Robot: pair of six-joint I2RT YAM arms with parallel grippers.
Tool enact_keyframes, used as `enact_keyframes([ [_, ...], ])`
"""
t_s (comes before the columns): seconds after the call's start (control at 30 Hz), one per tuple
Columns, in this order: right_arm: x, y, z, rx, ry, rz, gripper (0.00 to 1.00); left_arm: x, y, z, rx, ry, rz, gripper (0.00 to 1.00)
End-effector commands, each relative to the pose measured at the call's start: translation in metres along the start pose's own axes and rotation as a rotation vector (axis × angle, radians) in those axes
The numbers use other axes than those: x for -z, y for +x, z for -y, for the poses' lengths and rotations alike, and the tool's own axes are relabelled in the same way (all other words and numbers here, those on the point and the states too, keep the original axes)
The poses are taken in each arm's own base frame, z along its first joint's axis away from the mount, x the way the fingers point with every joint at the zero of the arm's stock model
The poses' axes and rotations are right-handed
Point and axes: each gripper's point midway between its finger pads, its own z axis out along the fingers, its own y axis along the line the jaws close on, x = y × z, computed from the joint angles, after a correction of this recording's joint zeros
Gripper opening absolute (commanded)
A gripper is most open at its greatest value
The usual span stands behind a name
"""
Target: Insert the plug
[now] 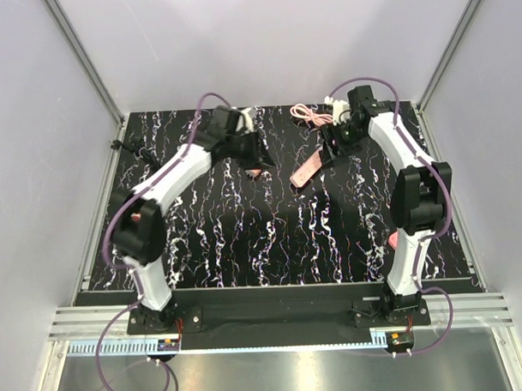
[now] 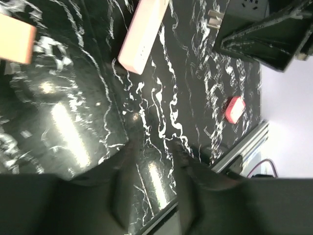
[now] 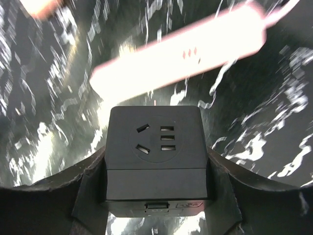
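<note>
A small pale-pink block with an orange-tinted face lies on the black marbled table just ahead of my left gripper [image 1: 250,153]. In the left wrist view the block [image 2: 14,44] sits at the upper left, away from my left gripper [image 2: 152,149], which is open with only table between its fingers. My right gripper [image 3: 155,154] is shut on the plug, a black socket cube [image 3: 154,147], held above the long pink power strip [image 3: 181,54]. The cube's metal prongs [image 2: 215,18] show in the left wrist view. The block [image 3: 41,6] is blurred at the right wrist view's top left.
The pink power strip [image 1: 307,168] lies slantwise between the two grippers, and its end [image 2: 142,36] reaches into the left wrist view. Its coiled pink cord [image 1: 310,115] lies at the table's back edge. Aluminium rails [image 1: 98,210] and grey walls bound the table.
</note>
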Motion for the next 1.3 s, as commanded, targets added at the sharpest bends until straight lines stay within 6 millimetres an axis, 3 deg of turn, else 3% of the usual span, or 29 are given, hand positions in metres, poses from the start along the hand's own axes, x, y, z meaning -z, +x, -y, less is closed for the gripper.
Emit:
enact_keyframes([
  [0.0,0.008,0.023,-0.004,0.042,-0.032,-0.114,0.0,-0.028,-0.013,0.038,-0.08,0.086,-0.025,0.32],
  [0.07,0.0,0.027,-0.001,0.078,-0.051,-0.129,0.0,-0.055,-0.008,0.039,-0.071,0.11,-0.078,0.26],
  [0.1,-0.003,0.027,0.001,0.087,-0.054,-0.134,0.0,-0.059,-0.016,0.053,-0.082,0.14,-0.065,0.24],
  [0.13,-0.006,0.026,0.003,0.094,-0.062,-0.133,0.0,-0.066,-0.018,0.054,-0.076,0.146,-0.072,0.22],
  [0.17,-0.004,0.02,0.004,0.109,-0.076,-0.117,0.0,-0.085,-0.015,0.043,-0.053,0.135,-0.099,0.19],
  [0.2,-0.009,0.02,0.006,0.11,-0.09,-0.123,0.0,-0.09,-0.024,0.049,-0.05,0.149,-0.084,0.18],
  [0.33,-0.013,0.006,0.009,0.153,-0.115,-0.102,0.0,-0.125,-0.026,0.043,-0.02,0.175,-0.121,0.11],
  [0.37,-0.019,0.011,0.012,0.146,-0.118,-0.128,0.0,-0.138,-0.02,0.035,-0.009,0.172,-0.144,0.1],
  [0.43,-0.02,0.003,0.015,0.161,-0.118,-0.117,0.0,-0.146,-0.027,0.033,-0.021,0.172,-0.125,0.09],
  [0.47,-0.026,0.009,0.016,0.149,-0.13,-0.146,0.0,-0.155,-0.026,0.025,-0.016,0.15,-0.124,0.09],
  [0.63,-0.028,0.009,0.021,0.167,-0.149,-0.184,0.0,-0.172,-0.033,0.01,-0.024,0.123,-0.092,0.09],
  [0.87,-0.036,0.005,0.026,0.196,-0.163,-0.204,0.0,-0.197,-0.021,-0.023,0.026,0.05,-0.107,0.11],
  [1.27,-0.051,-0.013,0.037,0.202,-0.12,-0.172,0.0,-0.21,-0.009,-0.051,0.045,-0.012,-0.121,0.11],
])
